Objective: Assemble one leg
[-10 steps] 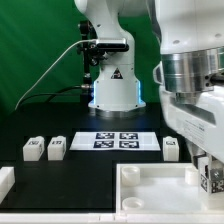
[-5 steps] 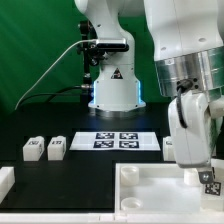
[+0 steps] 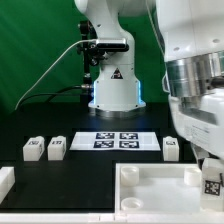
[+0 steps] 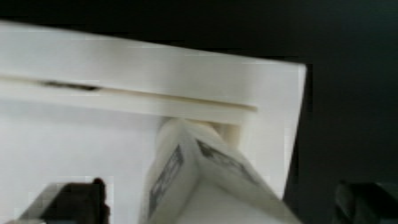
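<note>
With its jaws open around the leg (image 3: 212, 184), the gripper (image 3: 211, 172) has released it in the white tray's (image 3: 150, 180) corner at the exterior view's right, while three other legs (image 3: 33, 148) (image 3: 57, 148) (image 3: 172, 148) flank the marker board (image 3: 117, 141) on the black table (image 3: 70, 175).

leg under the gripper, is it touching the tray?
Yes. The open jaws no longer hold it up, so it rests on the tray, and in the exterior view the leg's lower end is in sight below the gripper; the wrist view is too blurred to show contact or a gap.
</note>
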Controlling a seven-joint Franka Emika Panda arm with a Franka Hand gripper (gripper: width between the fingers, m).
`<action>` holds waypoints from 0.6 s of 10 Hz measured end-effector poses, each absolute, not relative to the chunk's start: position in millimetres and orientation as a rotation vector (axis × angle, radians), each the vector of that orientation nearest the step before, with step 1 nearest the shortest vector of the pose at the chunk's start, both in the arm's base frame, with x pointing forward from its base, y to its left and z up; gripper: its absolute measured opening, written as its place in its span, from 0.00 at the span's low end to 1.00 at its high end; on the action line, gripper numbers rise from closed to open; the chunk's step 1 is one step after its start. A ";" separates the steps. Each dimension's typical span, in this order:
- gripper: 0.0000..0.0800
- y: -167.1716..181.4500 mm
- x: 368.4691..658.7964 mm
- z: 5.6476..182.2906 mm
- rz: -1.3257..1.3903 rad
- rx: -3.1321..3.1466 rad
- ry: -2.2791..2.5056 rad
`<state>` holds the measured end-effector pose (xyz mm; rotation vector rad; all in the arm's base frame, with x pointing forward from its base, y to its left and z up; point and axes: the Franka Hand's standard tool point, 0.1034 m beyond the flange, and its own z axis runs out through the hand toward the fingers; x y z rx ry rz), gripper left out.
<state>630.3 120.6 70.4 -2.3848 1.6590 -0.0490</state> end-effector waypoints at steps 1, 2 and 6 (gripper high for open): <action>0.81 119.4 630.5 70.4 -0.063 -2.442 1.581; 0.81 117.5 630.8 70.3 -0.089 -2.548 1.427; 0.81 106.7 636.0 69.4 -0.206 -2.884 0.699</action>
